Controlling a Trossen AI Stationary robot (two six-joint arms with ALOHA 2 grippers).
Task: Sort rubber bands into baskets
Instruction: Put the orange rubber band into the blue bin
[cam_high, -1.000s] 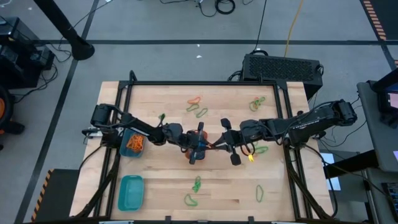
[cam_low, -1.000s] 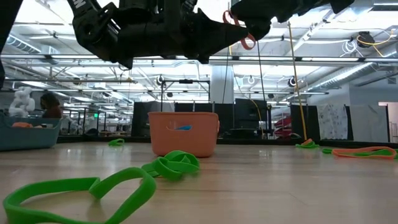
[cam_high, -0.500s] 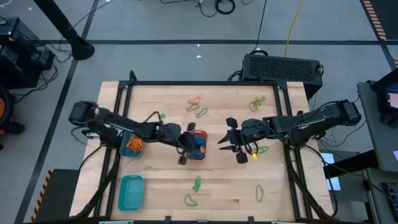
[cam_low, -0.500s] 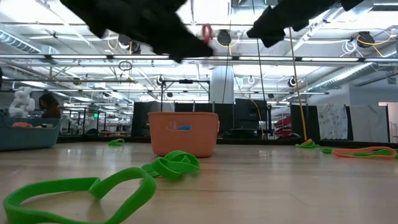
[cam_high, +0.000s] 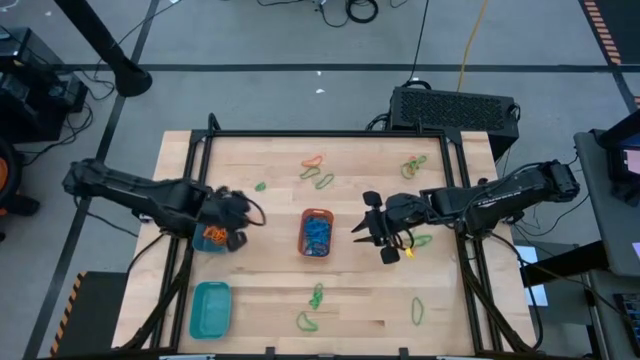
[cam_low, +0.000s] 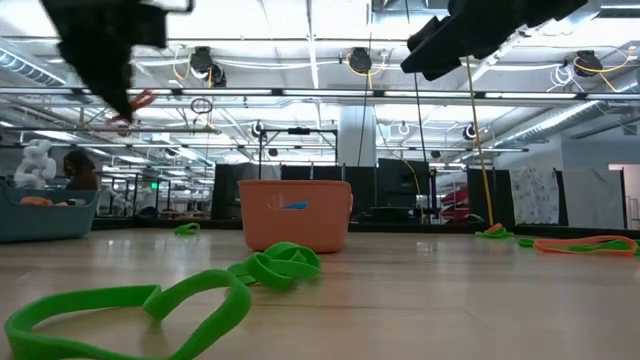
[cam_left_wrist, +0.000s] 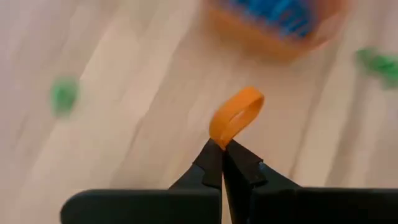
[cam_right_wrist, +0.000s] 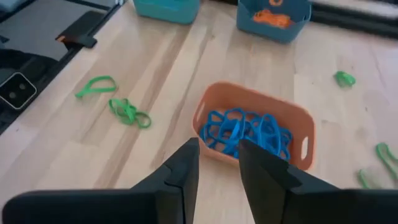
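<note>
A: What is the left gripper (cam_left_wrist: 222, 163) carrying?

B: An orange rubber band (cam_left_wrist: 236, 116). The fingers are clenched on one end of the loop and the rest stands free beyond the tips. From above, that gripper (cam_high: 232, 213) sits at the table's left side, over the small blue basket (cam_high: 207, 242) that holds orange bands.

A: How will the band handle?

B: Probably very light and floppy, and a bit grippy. A thin pinch across one strand looks like enough; it may cling to a finger on release.

A: And the right gripper (cam_right_wrist: 217, 163)?

B: Its fingers stand apart with nothing between them, just right of the orange basket (cam_high: 317, 232), which is full of blue bands (cam_right_wrist: 244, 132). Green bands (cam_high: 316, 296) lie scattered on the table (cam_high: 250, 300), best taken where a strand arches off the wood. The teal basket (cam_high: 210, 309) sits at the near left corner.
</note>
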